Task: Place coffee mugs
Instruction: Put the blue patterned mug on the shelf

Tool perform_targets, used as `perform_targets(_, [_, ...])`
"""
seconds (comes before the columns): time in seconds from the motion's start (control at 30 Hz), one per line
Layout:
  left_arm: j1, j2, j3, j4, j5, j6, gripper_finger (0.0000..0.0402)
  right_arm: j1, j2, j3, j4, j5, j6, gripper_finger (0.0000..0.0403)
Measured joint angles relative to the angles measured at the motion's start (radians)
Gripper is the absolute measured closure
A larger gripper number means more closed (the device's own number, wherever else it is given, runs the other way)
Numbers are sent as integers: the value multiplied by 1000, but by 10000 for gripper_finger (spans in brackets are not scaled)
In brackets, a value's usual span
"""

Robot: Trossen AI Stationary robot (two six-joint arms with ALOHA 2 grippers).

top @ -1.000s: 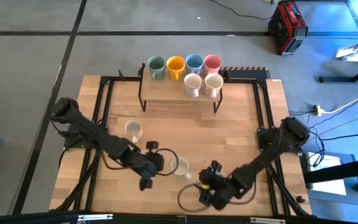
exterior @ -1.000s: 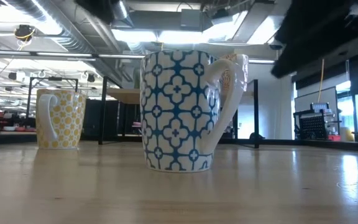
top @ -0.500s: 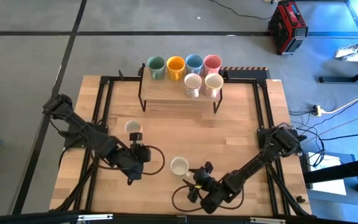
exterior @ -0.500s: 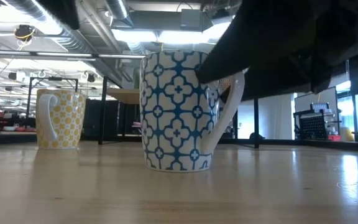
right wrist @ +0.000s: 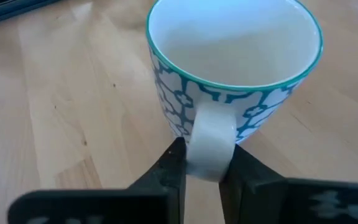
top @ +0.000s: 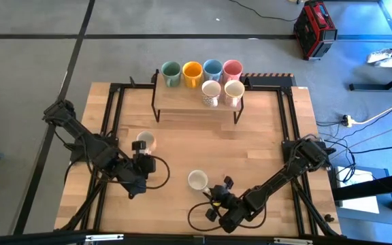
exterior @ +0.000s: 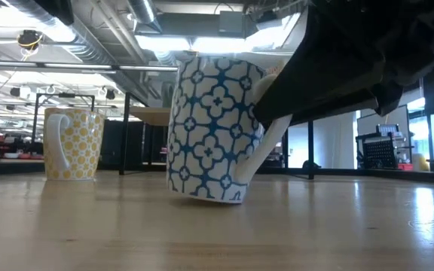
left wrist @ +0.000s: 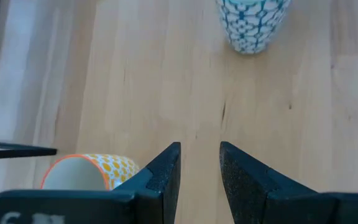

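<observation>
The left gripper (top: 143,165) hangs over the worktop (top: 182,146) just beside the yellow mug (top: 145,141), its fingers (left wrist: 166,177) released with nothing between them. Right of it, the blue mug (exterior: 213,128) sits tilted at the front, its handle (right wrist: 208,140) grasped by the right gripper (right wrist: 205,163). Six mugs crowd the rack (top: 196,102) at the back.

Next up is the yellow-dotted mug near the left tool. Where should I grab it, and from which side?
Take the yellow-dotted mug by its handle, as the right tool holds the blue-patterned mug, now tipped. It stands upright, mouth up, so the loop is clear of the table. The left tool is beside it, fingers apart; which way the handle points on the table is hard to tell.
</observation>
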Motion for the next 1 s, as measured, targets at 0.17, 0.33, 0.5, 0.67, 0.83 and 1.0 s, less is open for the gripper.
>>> perform_targets(0.17, [0, -67, 0, -19, -12, -38, 296, -6, -1, 1, 4, -23, -3, 359])
perform_targets(0.33, [-5, -134, 0, -58, 60, -21, 296, -15, -1, 47, -8, -51, -47, 359])
perform_targets(0.5, [-32, -245, 0, -91, 91, -1, 296, -42, 0, 153, -114, -37, -48, 359])
perform_targets(0.67, [-51, -376, 0, -106, 91, 59, 296, -107, 0, 293, -253, 18, -53, 359])
perform_targets(0.83, [-52, -510, 0, -142, 108, 126, 296, -193, 0, 436, -390, 91, -55, 359])
perform_targets(1.0, [-52, -606, 0, -143, 108, 181, 296, -293, 0, 553, -488, 145, -89, 359])
